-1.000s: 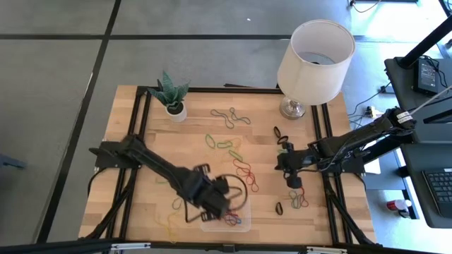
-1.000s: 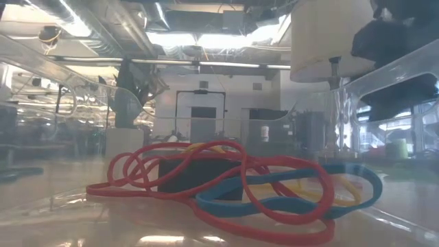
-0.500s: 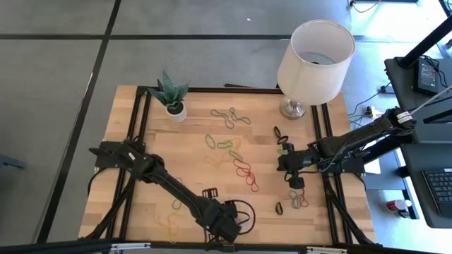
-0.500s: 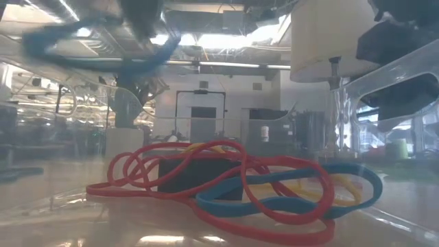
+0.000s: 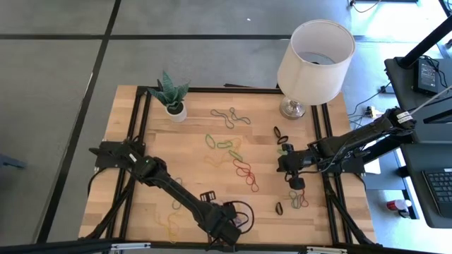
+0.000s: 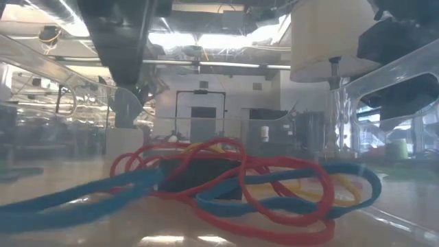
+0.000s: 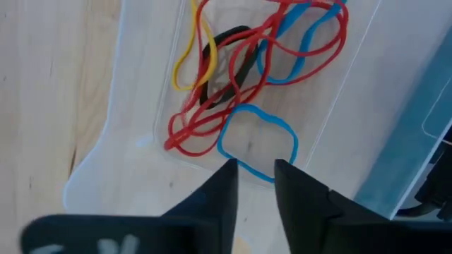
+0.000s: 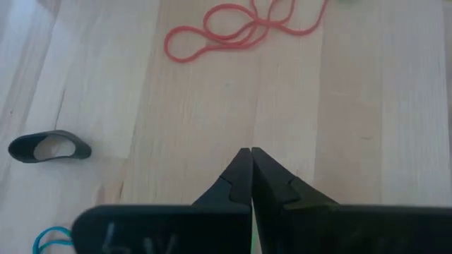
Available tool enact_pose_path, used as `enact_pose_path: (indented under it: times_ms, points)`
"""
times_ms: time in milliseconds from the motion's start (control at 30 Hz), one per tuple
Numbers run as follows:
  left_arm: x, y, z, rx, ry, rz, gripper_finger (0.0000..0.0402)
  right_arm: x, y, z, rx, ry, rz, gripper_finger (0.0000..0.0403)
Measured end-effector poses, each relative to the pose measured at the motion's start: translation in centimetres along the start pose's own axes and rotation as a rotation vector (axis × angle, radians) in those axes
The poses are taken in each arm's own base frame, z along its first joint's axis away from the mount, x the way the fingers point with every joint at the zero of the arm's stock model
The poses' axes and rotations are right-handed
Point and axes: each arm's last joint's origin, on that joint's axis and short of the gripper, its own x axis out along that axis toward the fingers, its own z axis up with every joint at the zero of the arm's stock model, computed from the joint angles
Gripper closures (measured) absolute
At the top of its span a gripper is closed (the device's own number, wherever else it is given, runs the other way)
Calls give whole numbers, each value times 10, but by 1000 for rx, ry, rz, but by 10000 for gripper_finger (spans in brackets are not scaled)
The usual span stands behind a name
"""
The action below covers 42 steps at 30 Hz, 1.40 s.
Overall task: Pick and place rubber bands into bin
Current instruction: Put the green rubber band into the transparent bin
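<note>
My left gripper [image 7: 256, 175] hangs open just over the clear bin [image 7: 106, 152], at the table's near edge [image 5: 227, 230]. A blue rubber band [image 7: 220, 144] lies flat on the bin floor below its fingertips, also seen in the low view [image 6: 82, 206]. Beside it lies a tangle of red, yellow, black and blue bands [image 7: 233, 70] [image 6: 226, 178]. My right gripper [image 8: 251, 154] is shut and waits above bare wood at the table's right [image 5: 282, 162]. Near it are a red band [image 8: 233, 32] and a black band [image 8: 49, 147]. More bands [image 5: 229, 144] are scattered mid-table.
A white lamp [image 5: 314, 53] stands at the far right corner and a small potted plant [image 5: 169, 95] at the far left. A black cable loop [image 5: 244, 209] is part of my left wrist. Loose bands lie near the right arm [image 5: 296, 200] and at the near left [image 5: 169, 226].
My left gripper has moved toward the table's near edge, over the bin. The blue band, which was up high in the low view half a second ago, has fallen and now lies flat on the bin floor in front of the other bands.
</note>
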Motion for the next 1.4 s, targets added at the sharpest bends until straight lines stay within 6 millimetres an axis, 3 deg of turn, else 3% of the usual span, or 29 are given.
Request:
enact_pose_path:
  times_ms: [133,267,467,600,800,1000,1133,1400]
  points:
    - [-6,2,1,-9,-9,-12,286,0,0,1,1,-9,2,402]
    - [-29,13,7,-75,-54,-53,289,0,0,2,9,-21,4,402]
    - [-67,36,15,-187,-216,-39,346,0,1,7,118,-70,18,402]
    - [-84,48,19,-83,-323,15,394,-1,2,11,142,-111,28,395]
    - [-85,60,25,135,-357,113,400,-1,3,17,145,-169,43,387]
    - [-62,72,29,267,-335,97,400,-1,2,16,186,-168,23,389]
    - [-56,93,13,282,-381,47,400,-5,-1,13,306,-109,-92,399]
    - [-59,160,-53,185,-578,-93,400,-18,-13,-5,589,127,-323,400]
